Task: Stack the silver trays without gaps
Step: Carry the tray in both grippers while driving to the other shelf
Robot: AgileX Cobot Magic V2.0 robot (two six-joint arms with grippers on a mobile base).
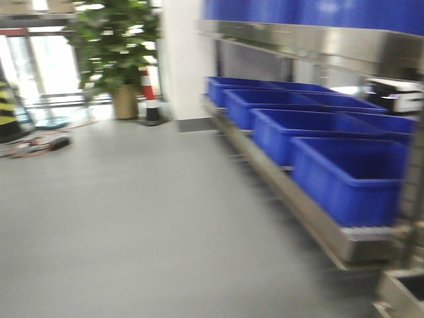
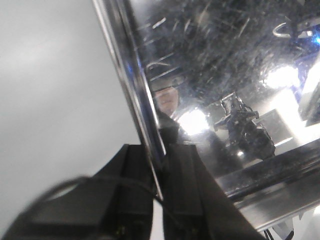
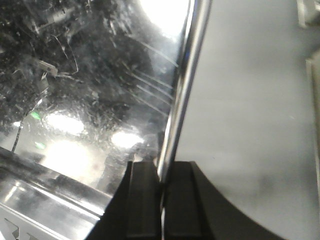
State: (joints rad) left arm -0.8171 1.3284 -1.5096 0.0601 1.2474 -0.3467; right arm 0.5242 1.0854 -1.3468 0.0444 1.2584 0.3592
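Steel, shiny and full of fine scratches, fills much of both wrist views: it is the face of a silver tray [image 2: 225, 60]. In the left wrist view the thin rim of this tray runs from the top down between the two black fingers [image 2: 134, 167] of the left tool [image 2: 159, 155], which is closed on the rim. Grey floor [image 2: 50, 75] shows to the left of it. In the right wrist view the right tool [image 3: 161, 175] is closed in the same way on the thin edge of the silver tray [image 3: 90, 100], with the floor on the right side. I cannot tell whether the tools grip one tray or several pressed together. The front view is blurred. It shows a row of blue bins [image 1: 344, 175] on a low steel shelf [image 1: 311, 222], and farther off a green plant [image 1: 119, 46] near a red and white cone [image 1: 149, 93].
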